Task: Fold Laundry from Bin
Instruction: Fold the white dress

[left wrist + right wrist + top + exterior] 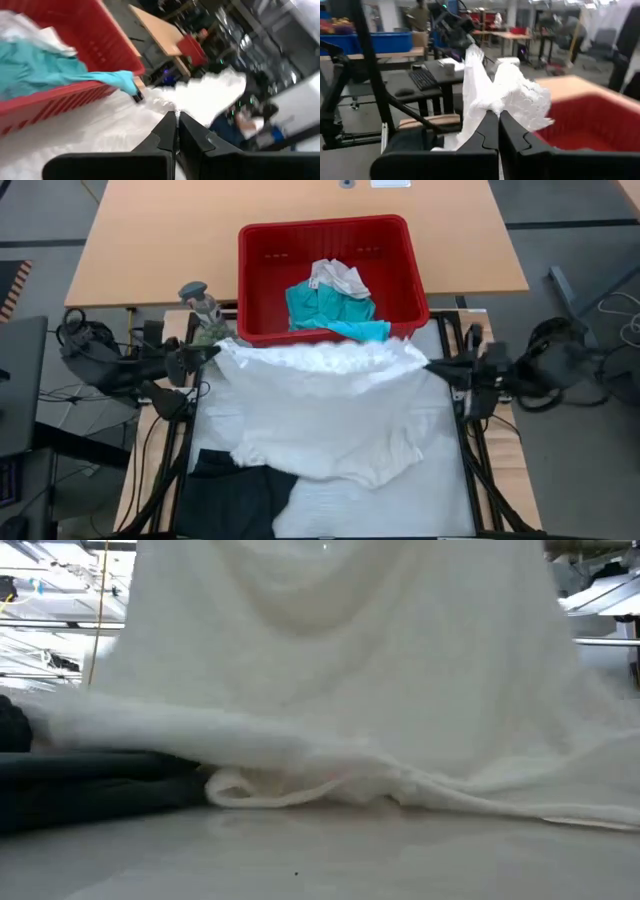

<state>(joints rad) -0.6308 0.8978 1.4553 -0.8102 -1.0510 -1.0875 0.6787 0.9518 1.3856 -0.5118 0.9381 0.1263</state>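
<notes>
High view: white garment (330, 415) stretched between both jaws.

Bin (262, 270) at the far middle of the work surface, two garments (335, 298) inside, one spilling over the near rim. Just in front, a large cloth (330, 405) stretched between left gripper (213, 352) at one far corner and right gripper (436, 365) at the other, both pinched on its edge, near part draped on the table (440, 490). Folded garment (235, 495) at near left, partly under the cloth. Small plant (203, 305) just left of the bin.
</notes>
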